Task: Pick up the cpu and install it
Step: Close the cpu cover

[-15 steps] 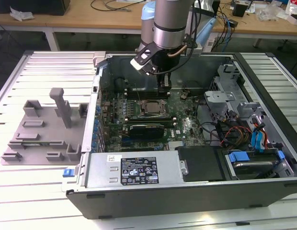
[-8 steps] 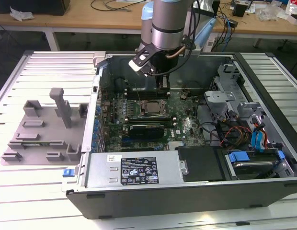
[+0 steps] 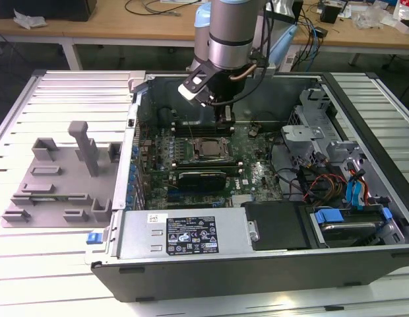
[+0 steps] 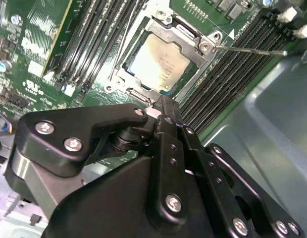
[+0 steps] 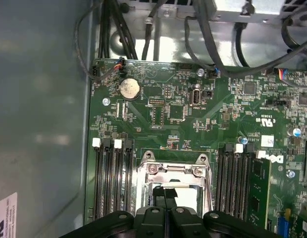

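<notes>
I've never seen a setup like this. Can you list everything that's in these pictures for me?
table: one, white slatted, under everything.
gray tray: one, on the table, exterior view's left of the case.
computer case: one, dark, open, centre.
motherboard: one, green, inside the case.
socket: one, metal-framed, on the motherboard.
cpu: one, silvery, lying in the socket.
coin battery: one, silver, on the motherboard.
power supply: one, silver, inside the case.
arm: one, silver-gray, above the case.
gripper: one, black, shut, close to the cpu.
</notes>
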Controlling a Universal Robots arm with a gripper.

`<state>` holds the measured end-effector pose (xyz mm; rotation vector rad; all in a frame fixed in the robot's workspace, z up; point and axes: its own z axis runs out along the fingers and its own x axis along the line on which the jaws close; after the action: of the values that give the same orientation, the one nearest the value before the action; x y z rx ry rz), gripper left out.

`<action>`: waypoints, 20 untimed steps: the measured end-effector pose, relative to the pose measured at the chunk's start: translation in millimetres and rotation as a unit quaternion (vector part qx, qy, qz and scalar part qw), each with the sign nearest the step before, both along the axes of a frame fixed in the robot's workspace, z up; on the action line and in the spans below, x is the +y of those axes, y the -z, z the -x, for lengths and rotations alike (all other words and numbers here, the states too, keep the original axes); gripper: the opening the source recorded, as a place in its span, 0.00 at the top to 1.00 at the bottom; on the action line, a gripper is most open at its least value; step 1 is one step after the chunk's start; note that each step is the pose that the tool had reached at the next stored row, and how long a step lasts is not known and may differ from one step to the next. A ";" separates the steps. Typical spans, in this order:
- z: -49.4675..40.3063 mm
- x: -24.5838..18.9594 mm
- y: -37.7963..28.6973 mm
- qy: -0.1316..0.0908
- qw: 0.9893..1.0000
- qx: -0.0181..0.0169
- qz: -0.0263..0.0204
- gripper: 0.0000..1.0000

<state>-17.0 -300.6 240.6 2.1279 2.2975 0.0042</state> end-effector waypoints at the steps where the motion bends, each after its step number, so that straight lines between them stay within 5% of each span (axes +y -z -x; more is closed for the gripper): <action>1: 0.0 0.0 0.0 -0.018 1.000 0.000 0.000 0.89; 5: 0.0 0.0 0.0 -0.069 0.998 0.000 0.000 0.89; 10: 0.0 0.0 0.0 -0.123 0.992 0.000 0.000 0.89; 11: 0.0 0.0 0.0 -0.142 0.990 0.000 0.000 0.89; 15: 0.0 0.0 0.0 -0.186 0.983 0.000 0.000 0.89; 17: 0.0 0.1 0.0 -0.224 0.975 0.000 0.000 0.89; 19: 0.0 0.1 0.0 -0.242 0.970 0.000 0.000 0.89; 20: 0.0 0.1 0.0 -0.258 0.966 0.000 0.000 0.89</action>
<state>-17.0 -300.4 240.6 1.4636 2.7692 0.0080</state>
